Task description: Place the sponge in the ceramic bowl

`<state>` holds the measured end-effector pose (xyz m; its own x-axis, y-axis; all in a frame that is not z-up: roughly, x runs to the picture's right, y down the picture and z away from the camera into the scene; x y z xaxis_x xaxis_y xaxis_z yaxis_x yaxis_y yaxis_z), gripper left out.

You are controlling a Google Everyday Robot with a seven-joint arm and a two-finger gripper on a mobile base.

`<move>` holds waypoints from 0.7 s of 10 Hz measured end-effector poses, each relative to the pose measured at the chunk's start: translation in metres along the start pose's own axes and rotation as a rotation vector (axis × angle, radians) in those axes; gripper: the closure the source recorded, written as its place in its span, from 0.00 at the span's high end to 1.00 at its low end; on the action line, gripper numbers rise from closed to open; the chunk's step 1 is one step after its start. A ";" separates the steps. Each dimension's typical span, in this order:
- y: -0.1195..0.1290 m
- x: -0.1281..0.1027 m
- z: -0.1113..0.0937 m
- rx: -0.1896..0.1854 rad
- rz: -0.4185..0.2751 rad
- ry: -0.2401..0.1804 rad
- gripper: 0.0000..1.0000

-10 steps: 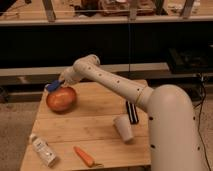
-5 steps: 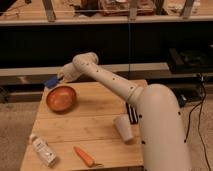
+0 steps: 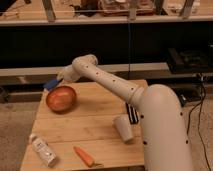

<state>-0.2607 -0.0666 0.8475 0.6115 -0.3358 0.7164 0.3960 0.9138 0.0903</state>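
The sponge [image 3: 51,83] is a small blue block held up at the tip of my arm, just behind and above the far left rim of the ceramic bowl [image 3: 61,99]. My gripper [image 3: 56,80] is shut on it. The orange-red bowl sits on the back left part of the wooden table [image 3: 95,117], and its inside looks empty. The arm reaches in from the right, over the table, and hides part of the right side.
A white paper cup [image 3: 123,128] lies tipped near the arm, with a black bar-shaped object [image 3: 131,114] behind it. A carrot [image 3: 84,156] and a white bottle [image 3: 42,150] lie near the front edge. Dark shelving runs behind the table.
The sponge stayed at about the same height and hangs a little above the bowl's rim, still gripped. The arm's bulky base section shifted left in view.
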 end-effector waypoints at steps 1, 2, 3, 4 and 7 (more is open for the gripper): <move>-0.005 0.003 0.003 0.000 -0.001 -0.001 0.01; -0.005 0.003 0.005 -0.001 -0.002 -0.003 0.01; -0.002 0.002 0.005 -0.003 -0.002 -0.003 0.01; 0.001 -0.001 0.005 -0.004 0.000 -0.005 0.01; -0.001 0.006 0.008 -0.005 0.002 -0.009 0.20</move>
<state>-0.2633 -0.0676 0.8574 0.6060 -0.3323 0.7227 0.3982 0.9133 0.0861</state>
